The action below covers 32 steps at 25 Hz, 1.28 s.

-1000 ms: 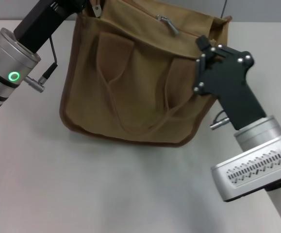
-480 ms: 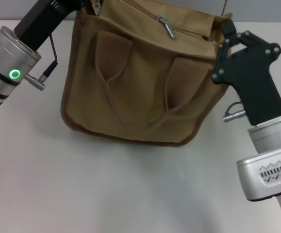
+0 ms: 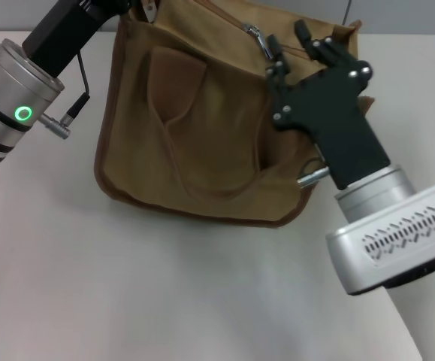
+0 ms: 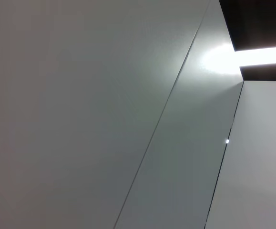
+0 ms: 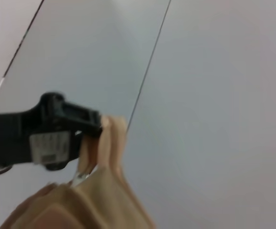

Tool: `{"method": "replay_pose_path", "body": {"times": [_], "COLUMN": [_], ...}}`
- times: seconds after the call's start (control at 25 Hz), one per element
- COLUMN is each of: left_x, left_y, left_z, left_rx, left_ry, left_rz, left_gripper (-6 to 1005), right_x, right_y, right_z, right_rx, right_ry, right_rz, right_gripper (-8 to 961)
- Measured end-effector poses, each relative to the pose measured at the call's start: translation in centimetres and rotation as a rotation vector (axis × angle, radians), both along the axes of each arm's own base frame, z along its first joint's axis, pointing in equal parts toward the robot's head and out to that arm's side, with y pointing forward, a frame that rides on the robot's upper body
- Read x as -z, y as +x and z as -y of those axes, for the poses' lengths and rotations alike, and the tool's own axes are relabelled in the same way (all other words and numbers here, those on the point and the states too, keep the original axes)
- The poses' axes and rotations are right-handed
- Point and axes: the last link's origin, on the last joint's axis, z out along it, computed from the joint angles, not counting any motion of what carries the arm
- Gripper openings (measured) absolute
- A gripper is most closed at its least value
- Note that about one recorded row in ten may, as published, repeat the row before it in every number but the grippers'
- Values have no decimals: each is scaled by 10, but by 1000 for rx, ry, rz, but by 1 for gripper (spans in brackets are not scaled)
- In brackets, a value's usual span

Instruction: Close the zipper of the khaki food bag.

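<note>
Khaki food bag (image 3: 202, 128) is seen standing on the pale bench (image 3: 164, 293) in the head view, occupying the area from about 10 to 1 o'clock of the frame, its broad face with one looped handle turned toward the camera. Its long axis is laid roughly from 9 to 3 o'clock, with the top panel tipped away toward 12 o'clock. The zipper (image 3: 236, 22) is run along that top panel, following the bag's long axis, and its small silver pull (image 3: 261, 43) is hung down toward 5 o'clock, just beside the dark fingers of the right hand (image 3: 288, 41).

The right hand is held over the bag's upper right portion, at about 1 o'clock, its fingers spread apart and closed on nothing; the pull is near them but contact cannot be confirmed. The left hand (image 5: 87, 129) is placed at the bag's top left corner, at about 11 o'clock in the head view; in the right wrist view it is shown clenched on a raised fold of the bag's tan fabric.

The bench surface is a plain, light grey. Behind it, flat grey wall panels with thin dark seams are shown in the wrist views, and a bright strip of light (image 4: 252, 57) is set into a dark ceiling recess.
</note>
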Motion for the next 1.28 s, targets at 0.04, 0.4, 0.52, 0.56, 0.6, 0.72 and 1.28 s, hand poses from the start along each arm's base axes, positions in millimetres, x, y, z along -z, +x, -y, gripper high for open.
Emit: {"method": "replay_pose_path", "body": {"times": [0.04,0.4,0.52,0.56,0.6,0.72,1.28], "left_x": [0,0,0,0,0,0,-1], "left_y": [0,1,1,2,2,2,3], "left_z": [0,0,0,0,0,0,-1], "left_rx": [0,4,8,9,9,9,9], "left_ry": [0,1,1,1,1,1,12], "left_rz": [0,3,4,4,4,4,-1], "left_gripper": [25,25,25,25,25,25,26], "right_x": [2,6,3,1,1,2,6], "right_y": [-1,-2,0,1,1,1,-5], "right_z": [-1,-4,-11,-16,-16,-19,-32], "right_rx": [1,2,24,42,42,48,54], "right_ry": [-14,-41,-27,-27,-27,-36,-82], "right_rz": [9,27,24,28,28,32,38], "right_gripper": [191,506,513,515,517,524,522]}}
